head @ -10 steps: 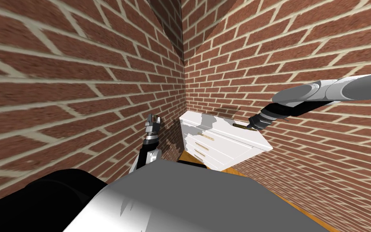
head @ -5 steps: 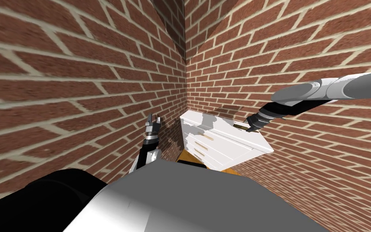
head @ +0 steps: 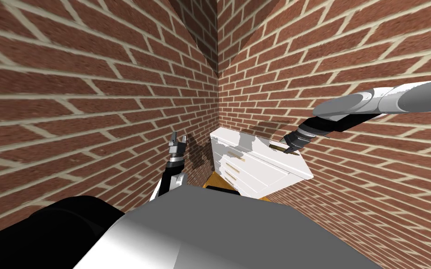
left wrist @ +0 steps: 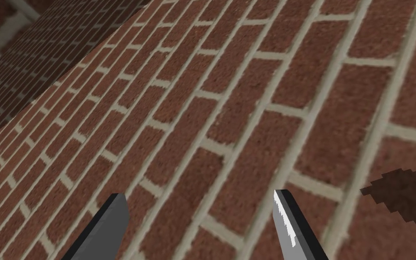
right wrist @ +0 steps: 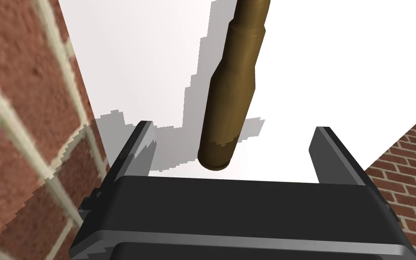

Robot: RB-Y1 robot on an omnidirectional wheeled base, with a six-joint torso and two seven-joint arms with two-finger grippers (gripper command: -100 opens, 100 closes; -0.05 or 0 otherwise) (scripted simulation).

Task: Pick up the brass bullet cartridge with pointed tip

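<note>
Head turned slightly; cartridge (right wrist: 232,97) base between spread right jaws, untouched.

1. I see a brass-coloured, bottle-necked metal cartridge (right wrist: 229,104): a wide case, a sloped shoulder, then a narrower neck.
2. It lies on its side on the flat white top of a chest of drawers (head: 249,141).
3. Its round, flat base faces my right gripper (right wrist: 233,127) and sits between the spread fingers, touching neither. The tip points away from the gripper.
</note>
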